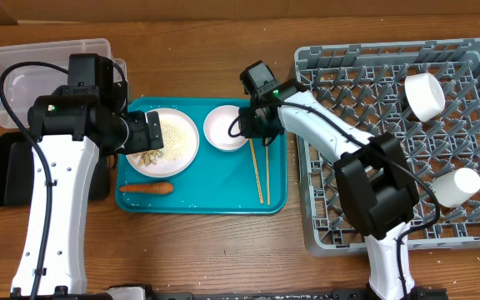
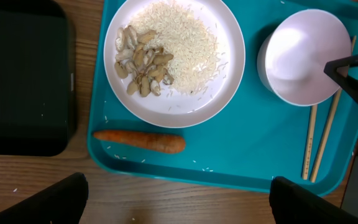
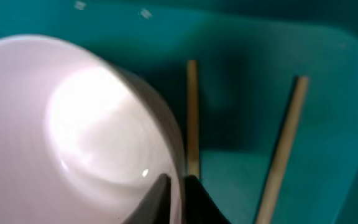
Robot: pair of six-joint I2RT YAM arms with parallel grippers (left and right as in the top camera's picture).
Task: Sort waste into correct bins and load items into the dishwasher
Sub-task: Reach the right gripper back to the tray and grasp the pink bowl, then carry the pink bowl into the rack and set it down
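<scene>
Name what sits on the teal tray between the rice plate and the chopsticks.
The white bowl sits between the plate and chopsticks; the overhead view shows it.

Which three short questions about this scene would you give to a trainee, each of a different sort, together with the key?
1. True or false: the carrot lies on the plate.
2. Fill in: ___ chopsticks lie on the teal tray.
3. What is pinched between the jaws of the right gripper? A) the carrot B) the rim of the bowl C) the chopsticks
Key: 1 false, it lies on the teal tray beside the plate; 2 two; 3 B.
</scene>
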